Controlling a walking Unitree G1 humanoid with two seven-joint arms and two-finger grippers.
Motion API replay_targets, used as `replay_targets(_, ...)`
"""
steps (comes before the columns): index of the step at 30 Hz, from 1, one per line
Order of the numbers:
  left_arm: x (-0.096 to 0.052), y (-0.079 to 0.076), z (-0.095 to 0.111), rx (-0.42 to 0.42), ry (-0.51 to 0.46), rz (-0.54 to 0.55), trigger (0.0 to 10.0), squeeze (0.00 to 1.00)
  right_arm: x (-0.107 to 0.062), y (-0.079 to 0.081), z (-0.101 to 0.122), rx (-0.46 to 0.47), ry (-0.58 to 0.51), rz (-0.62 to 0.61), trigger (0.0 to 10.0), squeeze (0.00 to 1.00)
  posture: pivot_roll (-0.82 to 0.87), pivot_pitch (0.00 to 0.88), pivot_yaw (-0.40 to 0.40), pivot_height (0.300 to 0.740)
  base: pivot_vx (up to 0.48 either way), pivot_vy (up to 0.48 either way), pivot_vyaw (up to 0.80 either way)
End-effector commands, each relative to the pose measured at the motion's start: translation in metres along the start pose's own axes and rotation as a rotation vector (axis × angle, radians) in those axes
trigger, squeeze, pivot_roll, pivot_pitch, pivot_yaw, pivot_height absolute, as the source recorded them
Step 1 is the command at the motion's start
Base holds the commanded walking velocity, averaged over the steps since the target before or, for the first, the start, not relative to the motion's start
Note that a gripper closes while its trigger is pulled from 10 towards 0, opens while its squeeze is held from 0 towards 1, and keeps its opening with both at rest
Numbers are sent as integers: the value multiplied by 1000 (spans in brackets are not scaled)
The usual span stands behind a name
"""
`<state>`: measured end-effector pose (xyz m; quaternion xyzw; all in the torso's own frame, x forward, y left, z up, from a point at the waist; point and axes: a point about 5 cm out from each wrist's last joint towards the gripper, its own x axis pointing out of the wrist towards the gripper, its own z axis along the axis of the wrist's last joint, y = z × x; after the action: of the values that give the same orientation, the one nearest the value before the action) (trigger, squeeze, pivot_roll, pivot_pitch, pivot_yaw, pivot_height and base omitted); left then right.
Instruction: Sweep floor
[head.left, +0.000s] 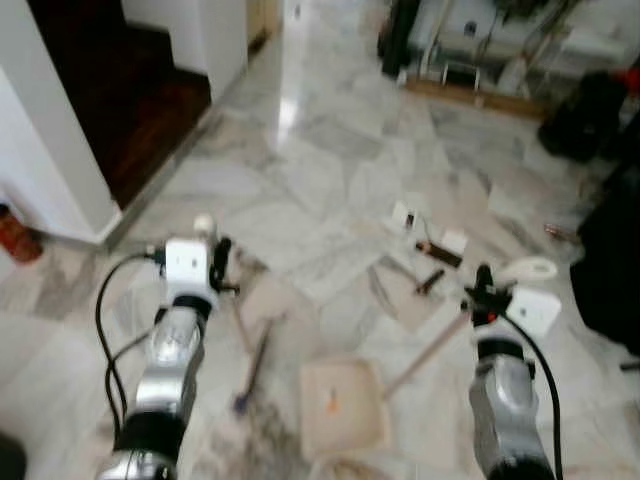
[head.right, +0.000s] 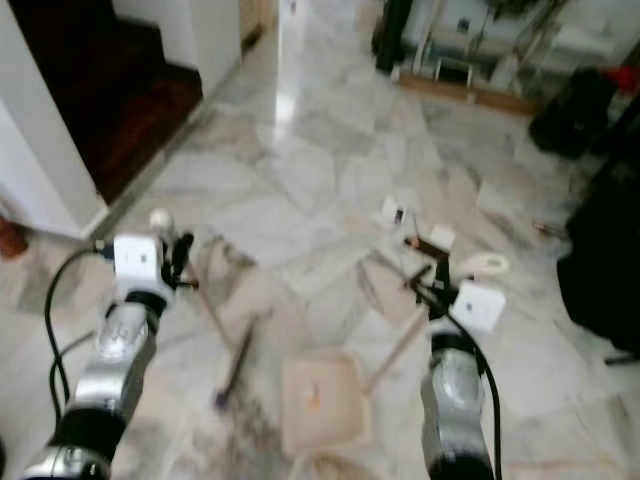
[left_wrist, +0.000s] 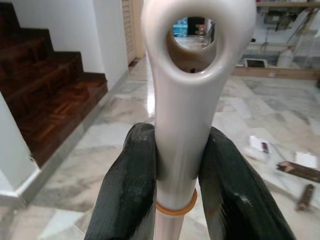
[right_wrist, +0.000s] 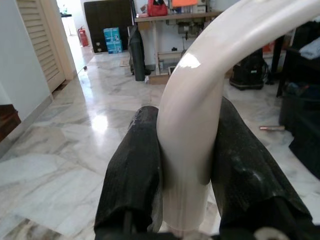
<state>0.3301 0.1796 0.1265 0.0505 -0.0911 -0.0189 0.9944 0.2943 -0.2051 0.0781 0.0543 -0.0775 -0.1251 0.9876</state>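
My left gripper is shut on the white top of a broom handle, just below its hanging hole. The stick slants down to a dark brush end on the marble floor. My right gripper is shut on the curved white handle of a long-handled dustpan. Its cream pan rests flat on the floor between my arms, with a small orange speck inside. Scraps lie ahead of the pan: white pieces, a brown block and a dark stick.
Dark wooden stairs rise at the far left behind a white wall corner, with a red extinguisher beside it. Black bags and a dark bulk stand on the right. A cluttered shelf lines the back.
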Motion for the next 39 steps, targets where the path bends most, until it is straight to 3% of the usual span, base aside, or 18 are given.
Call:
replay_targets(1,3,-10,8,-21,-46,-25,10000,0,1,-11,4,-18,-19,-28,10000,0,131,108,-90,740,431,0,0)
replay_targets(25,3,-10,8,-23,-47,-28,10000,0,0,-11,3,-13,-12,-25,10000,0,133,104,-91,740,432,0,0)
replay_targets(39,3,-10,8,-22,-48,-29,10000,0,0,-10,3,-8,-15,-24,10000,0,136,102,-87,740,428,0,-501)
